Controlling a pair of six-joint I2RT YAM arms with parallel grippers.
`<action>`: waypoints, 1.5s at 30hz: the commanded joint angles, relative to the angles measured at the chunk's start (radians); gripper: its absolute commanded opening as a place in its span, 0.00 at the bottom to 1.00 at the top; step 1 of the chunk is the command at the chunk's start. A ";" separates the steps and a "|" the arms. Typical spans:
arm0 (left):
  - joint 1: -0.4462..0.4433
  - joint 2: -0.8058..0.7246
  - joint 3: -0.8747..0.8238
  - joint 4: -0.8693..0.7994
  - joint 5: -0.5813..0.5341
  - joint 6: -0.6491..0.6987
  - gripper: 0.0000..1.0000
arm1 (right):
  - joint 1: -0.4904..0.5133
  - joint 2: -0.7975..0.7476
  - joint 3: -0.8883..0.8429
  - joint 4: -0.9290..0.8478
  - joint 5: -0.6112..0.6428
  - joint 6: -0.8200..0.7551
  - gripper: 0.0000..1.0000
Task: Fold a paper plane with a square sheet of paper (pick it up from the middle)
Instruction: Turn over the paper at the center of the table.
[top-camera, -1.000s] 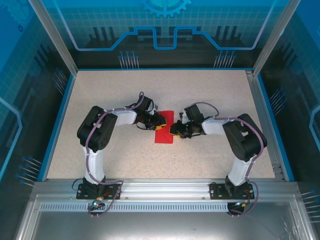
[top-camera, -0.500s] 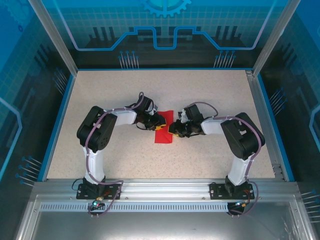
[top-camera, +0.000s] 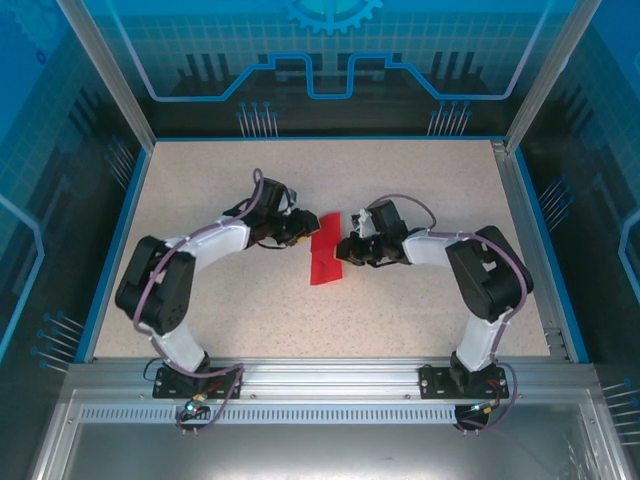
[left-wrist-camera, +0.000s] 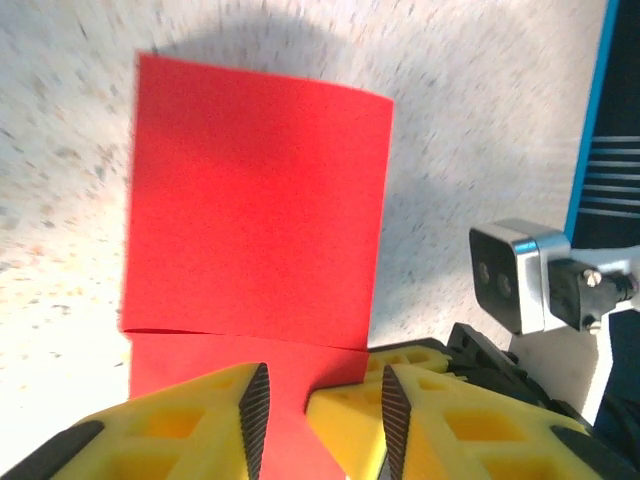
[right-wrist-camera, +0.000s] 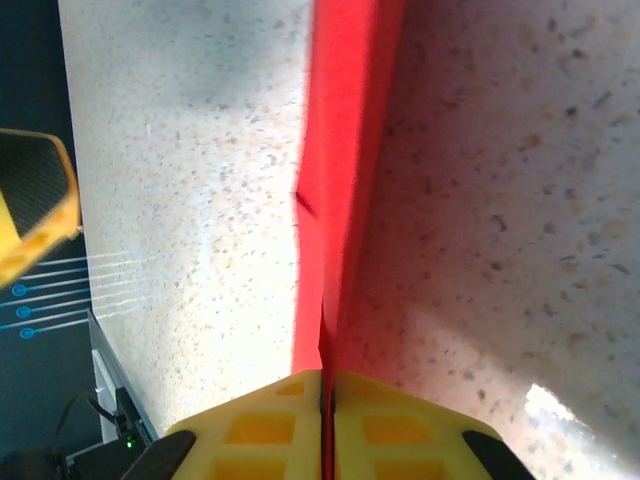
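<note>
White and black arm links (top-camera: 215, 243), purple cables (top-camera: 178, 292), yellow end effector fingers (left-wrist-camera: 180, 425)

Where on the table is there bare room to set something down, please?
Bare: the far strip of table beyond the left arm and right arm, and the near patch between them. Crowded: the centre, around the red paper.

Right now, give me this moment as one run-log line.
stage: folding | square sheet of paper: creased, partly folded | left pincer: open over the sheet | right pincer: shut on the sheet
</note>
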 joint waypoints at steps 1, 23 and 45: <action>0.023 -0.097 -0.039 -0.081 -0.082 0.030 0.41 | -0.017 -0.112 0.069 -0.187 0.027 -0.115 0.08; 0.055 -0.472 -0.199 -0.240 -0.301 0.036 0.53 | 0.192 -0.183 0.587 -1.367 1.190 -0.333 0.12; 0.086 -0.422 -0.115 -0.349 -0.271 0.041 0.60 | 0.282 -0.131 0.369 -0.609 0.337 -0.111 0.64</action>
